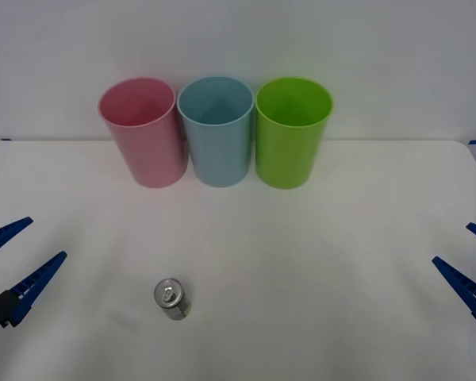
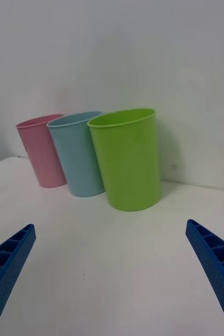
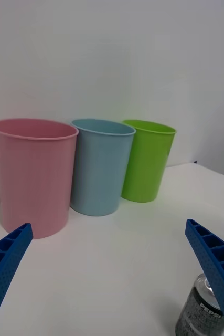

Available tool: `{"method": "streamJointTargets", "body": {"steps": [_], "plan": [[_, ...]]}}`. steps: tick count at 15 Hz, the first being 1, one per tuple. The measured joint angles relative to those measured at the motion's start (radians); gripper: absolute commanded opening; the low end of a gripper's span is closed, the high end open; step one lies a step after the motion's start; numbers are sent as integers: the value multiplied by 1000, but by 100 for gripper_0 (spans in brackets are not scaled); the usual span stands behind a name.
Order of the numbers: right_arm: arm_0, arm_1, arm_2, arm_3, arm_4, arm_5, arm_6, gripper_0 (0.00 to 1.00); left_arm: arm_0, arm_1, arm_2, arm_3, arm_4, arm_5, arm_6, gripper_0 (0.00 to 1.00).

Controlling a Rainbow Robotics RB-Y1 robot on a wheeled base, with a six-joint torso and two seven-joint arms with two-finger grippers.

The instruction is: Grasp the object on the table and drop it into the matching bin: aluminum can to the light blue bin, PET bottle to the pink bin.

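Note:
A small silver aluminum can (image 1: 172,298) with a pull-tab top stands upright on the white table (image 1: 301,262), near its front and left of centre. In the left wrist view the can (image 3: 198,310) sits low, beside one blue finger. My left gripper (image 1: 16,255) hovers open at the table's left edge, well left of the can. My right gripper (image 1: 470,262) is open at the right edge. At the back stand the pink bin (image 1: 143,131) and the light blue bin (image 1: 216,129), side by side.
A lime green bin (image 1: 290,131) stands right of the light blue one, the three bins touching in a row against the white wall. Wide bare tabletop lies between the bins and the can.

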Motion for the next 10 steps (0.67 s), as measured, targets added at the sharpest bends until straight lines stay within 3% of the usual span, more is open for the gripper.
{"method": "streamJointTargets", "body": {"steps": [10], "plan": [[0, 0, 0, 0, 0, 0, 0, 100, 127, 118, -23, 15, 77, -52, -18, 100]]}}
